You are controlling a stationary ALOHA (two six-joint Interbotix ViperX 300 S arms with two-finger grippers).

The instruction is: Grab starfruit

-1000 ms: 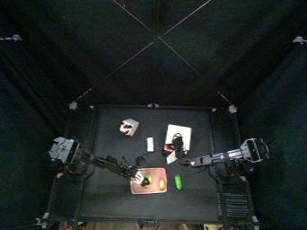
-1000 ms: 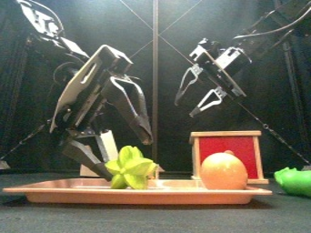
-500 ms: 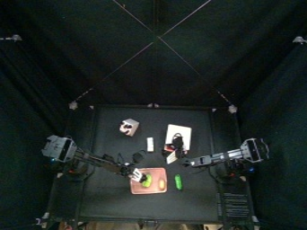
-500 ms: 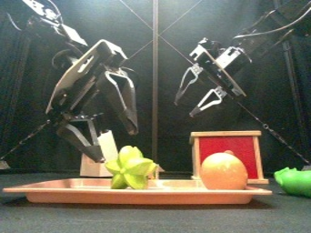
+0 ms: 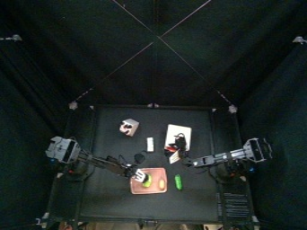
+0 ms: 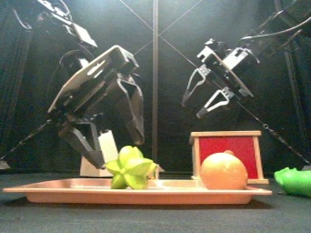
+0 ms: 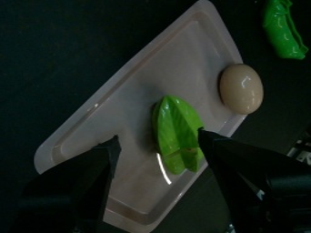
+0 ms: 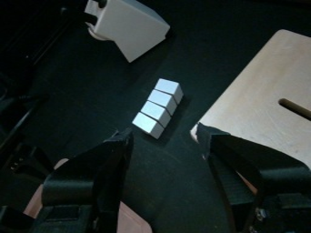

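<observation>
Left gripper (image 7: 158, 164) hung above the starfruit (image 7: 176, 134), jaws wide apart, one to each side, no contact visible. Starfruit lay on the pink tray (image 7: 109, 109), just beside a pale round fruit (image 7: 241, 87), with a green vegetable (image 7: 283, 27) off the tray on the table. Right gripper (image 8: 165, 150) was raised with jaws apart and empty, to the right of a white block strip (image 8: 157, 107) beside a wooden board (image 8: 261, 91).

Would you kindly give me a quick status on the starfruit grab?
Left gripper open above starfruit, not touching. Starfruit lying on pink tray beside pale round fruit. Right gripper open, off aside. Nothing blocking.
</observation>
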